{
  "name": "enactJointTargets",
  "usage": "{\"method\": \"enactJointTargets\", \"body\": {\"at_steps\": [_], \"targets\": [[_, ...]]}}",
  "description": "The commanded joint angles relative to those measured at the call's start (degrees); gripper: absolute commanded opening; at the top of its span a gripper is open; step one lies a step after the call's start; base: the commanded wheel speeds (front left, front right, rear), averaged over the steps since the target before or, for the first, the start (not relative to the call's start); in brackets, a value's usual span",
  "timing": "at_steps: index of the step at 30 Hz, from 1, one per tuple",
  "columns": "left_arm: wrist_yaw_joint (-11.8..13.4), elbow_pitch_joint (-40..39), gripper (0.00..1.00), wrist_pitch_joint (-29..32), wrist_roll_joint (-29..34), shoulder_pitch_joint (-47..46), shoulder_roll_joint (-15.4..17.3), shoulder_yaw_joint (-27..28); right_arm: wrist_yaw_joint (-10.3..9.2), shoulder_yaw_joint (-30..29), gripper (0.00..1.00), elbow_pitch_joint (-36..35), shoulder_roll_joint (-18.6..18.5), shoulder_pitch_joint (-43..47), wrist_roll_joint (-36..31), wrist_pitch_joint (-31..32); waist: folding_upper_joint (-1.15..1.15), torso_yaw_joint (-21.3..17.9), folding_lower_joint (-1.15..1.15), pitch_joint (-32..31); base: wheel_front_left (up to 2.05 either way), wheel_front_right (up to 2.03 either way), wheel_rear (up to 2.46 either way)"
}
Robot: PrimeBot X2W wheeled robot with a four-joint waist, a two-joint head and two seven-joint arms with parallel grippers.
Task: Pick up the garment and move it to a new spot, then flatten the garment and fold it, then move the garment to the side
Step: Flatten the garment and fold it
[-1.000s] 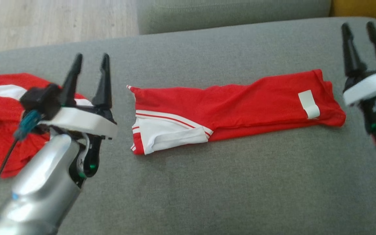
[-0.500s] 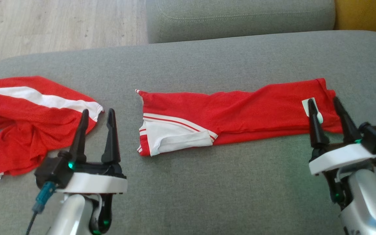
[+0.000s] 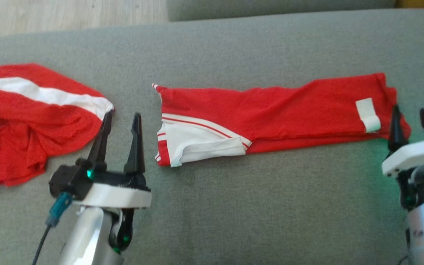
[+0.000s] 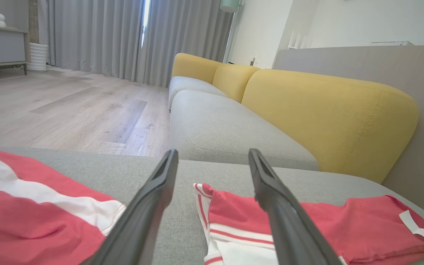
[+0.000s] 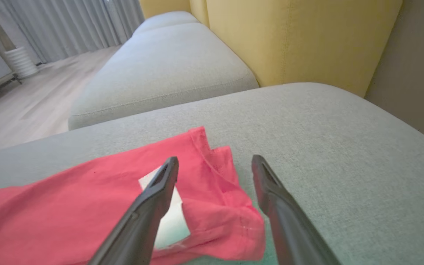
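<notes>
1. The long, folded red fabric garment (image 3: 271,110) lies flat across the middle of the grey fabric cushion (image 3: 234,213). Its long side runs left to right in the head view.
2. A white sleeve panel with red stripes (image 3: 197,145) sits at the garment's left end, on the near edge. A small white rectangular label (image 3: 367,115) sits near the right end.
3. The left claw (image 3: 122,115) stands over bare cushion, just beside the garment's left end. It is between the garment and a crumpled red cloth with a white band (image 3: 31,117), which lies at the cushion's left side, well apart from the garment.
4. The left claw is released: its two dark fingers are spread and hold nothing. The outer fingertip is close to the white corner of the crumpled cloth; contact cannot be determined.
5. In the left wrist view, the garment's striped corner appears between the two fingers, with grey cushion around it.
6. The right claw (image 3: 409,110) stands at the garment's right end, by the near corner. It is released and empty, fingers spread.
7. In the right wrist view, one finger crosses in front of the label. The other stands over bare cushion just beyond the garment's edge. Contact with the fabric cannot be determined.
8. Beyond the cushion are a second grey seat cushion (image 4: 226,129), a yellow upholstered backrest (image 4: 326,110), a pale wood floor (image 4: 68,106) and grey curtains (image 4: 98,36).
</notes>
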Motion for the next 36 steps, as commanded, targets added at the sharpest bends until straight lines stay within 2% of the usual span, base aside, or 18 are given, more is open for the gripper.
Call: {"method": "enactJointTargets", "body": {"at_steps": [1,3,7,17,18,19,20,25,29,36], "targets": [[-0.42,-1.46,1.0,-0.29,0.56,-3.25,-0.03,1.92,-0.04,-1.94,1.0,0.38,0.75,-3.72,-1.94,1.22,0.0,1.02,-0.01,2.35,0.0,0.0,0.0],[-0.58,-1.1,1.0,-0.29,0.62,-4.04,-0.22,1.8,-0.04,-6.4,1.0,2.45,1.57,-5.84,-3.28,2.6,0.0,1.45,-0.01,3.79,0.0,0.0,0.0],[-0.75,-0.61,1.0,-0.29,0.66,-5.68,-0.48,1.65,-0.04,-10.83,1.0,5.18,2.43,-8.87,-6.96,5.38,0.0,2.36,-0.01,6.29,0.0,0.0,0.0],[-0.84,-0.16,1.0,-0.29,0.4,-7.72,-0.76,1.56,-0.04,-11.2,1.0,7.97,3.21,-11.36,-8.4,10.23,0.0,2.9,-0.01,8.77,0.0,0.0,0.0],[-0.84,-0.16,1.0,-0.29,0.36,-7.87,-0.76,1.62,-0.04,-11.0,0.54,7.99,3.19,-11.45,-8.24,10.53,0.0,2.85,-0.01,8.89,0.0,0.0,0.0],[-0.84,-0.16,1.0,-0.29,0.33,-8.03,-0.77,1.68,-0.04,-10.77,0.18,7.94,3.13,-11.51,-8.08,10.75,0.0,2.78,-0.01,8.99,0.0,0.0,0.0],[-0.84,-0.16,1.0,-0.29,0.33,-8.2,-0.77,1.71,-0.04,-10.37,0.0,7.89,3.01,-11.53,-7.94,11.01,0.0,2.72,-0.01,9.07,0.0,0.0,0.0],[-0.85,-0.22,1.0,-0.29,0.49,-8.64,-0.79,1.72,-0.04,-8.95,0.0,7.16,1.41,-11.35,-6.75,10.97,0.0,2.18,-0.01,8.87,0.0,0.0,0.0],[-0.85,-0.14,1.0,-0.29,0.56,-8.39,-0.73,1.75,-0.04,-8.74,0.0,6.5,-1.31,-10.91,-6.24,10.27,0.0,1.53,-0.01,8.04,0.0,0.0,0.0],[-0.85,-0.26,1.0,-0.29,0.11,-7.7,-0.59,1.95,-0.04,-13.08,0.0,7.03,-7.54,-10.78,-7.91,7.68,0.0,0.69,-0.01,5.86,0.0,0.0,0.0]]}}
